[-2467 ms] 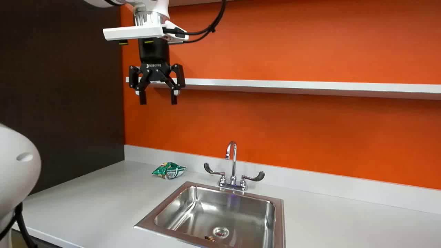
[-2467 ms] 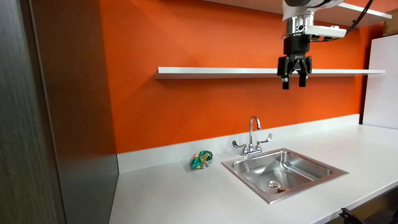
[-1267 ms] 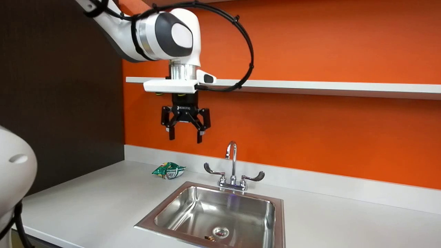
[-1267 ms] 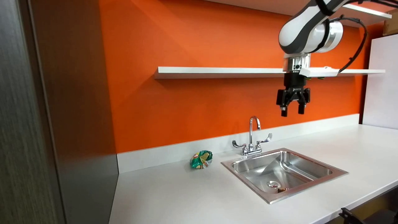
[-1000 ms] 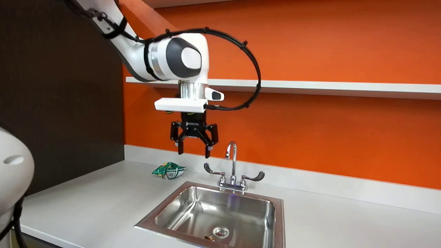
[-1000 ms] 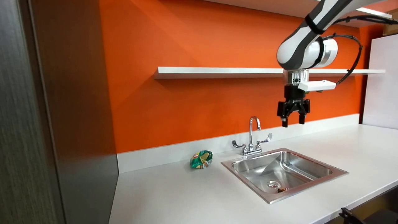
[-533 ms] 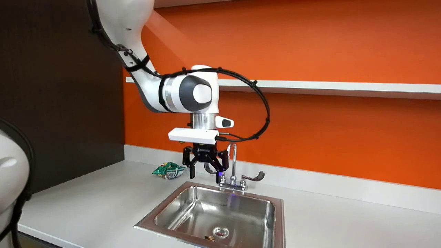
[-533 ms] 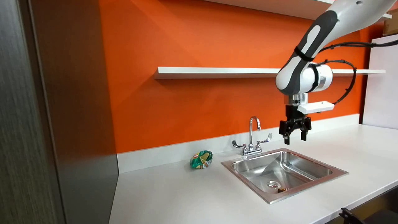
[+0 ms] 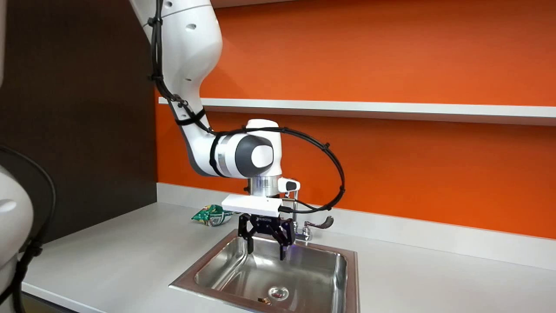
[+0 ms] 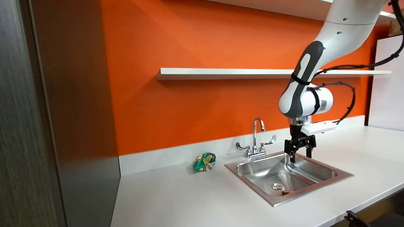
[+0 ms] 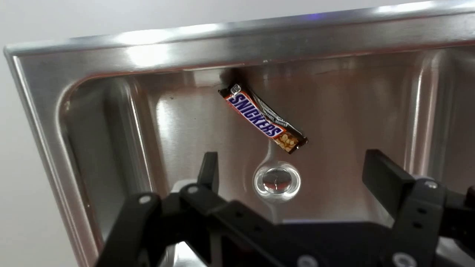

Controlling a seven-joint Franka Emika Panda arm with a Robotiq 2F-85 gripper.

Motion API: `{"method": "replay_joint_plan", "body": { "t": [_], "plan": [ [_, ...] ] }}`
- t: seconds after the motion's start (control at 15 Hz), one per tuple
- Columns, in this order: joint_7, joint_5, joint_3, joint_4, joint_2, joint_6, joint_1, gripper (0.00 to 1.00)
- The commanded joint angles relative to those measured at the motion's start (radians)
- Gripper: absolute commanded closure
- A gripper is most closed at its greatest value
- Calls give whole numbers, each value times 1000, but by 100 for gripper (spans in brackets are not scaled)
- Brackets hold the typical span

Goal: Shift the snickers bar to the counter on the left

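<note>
Jaws spread over the sink (image 11: pixel 259 42), Snickers bar (image 11: pixel 261 118) on its floor

The Robotiq gripper (image 9: pixel 266 253) points down over the sink, its jaws standing wide apart. In the wrist view the two fingers (image 11: pixel 386 181) frame the sink's round drain (image 11: pixel 277 180); how high they are over the sink floor, I cannot tell.

The Snickers bar lies slantwise on the floor of the sink, name side up, between the drain and the sink's front side, the one opposite the chrome faucet (image 10: pixel 254 138). One end is near the drain, the other close to the sink's inner side; whether it touches there is unclear.

Above the sink rises the white Franka arm (image 10: pixel 344 41), a black cable (image 9: pixel 327 146) looping out from it. The faucet stands at the sink's back edge, a lever handle on each side of its curved spout.

The pale counter (image 10: pixel 176 195) surrounds the sink. To the left of the sink, in both exterior views, a crumpled green packet (image 10: pixel 204 162) rests on it, near the sink's back corner. A white backsplash (image 10: pixel 157 159) runs behind the sink, with an orange wall (image 9: pixel 391 52) and a white shelf (image 9: pixel 391 107) higher up. A dark panel (image 9: pixel 78 108) stands well left of the sink.
</note>
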Motion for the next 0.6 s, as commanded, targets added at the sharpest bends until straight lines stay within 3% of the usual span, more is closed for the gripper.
{"method": "replay_joint_plan", "body": {
  "t": [0.0,0.53],
  "plan": [
    [-21,11,27,50,108,54,-32,0],
    [-12,2,40,104,276,123,-50,0]
  ]
}}
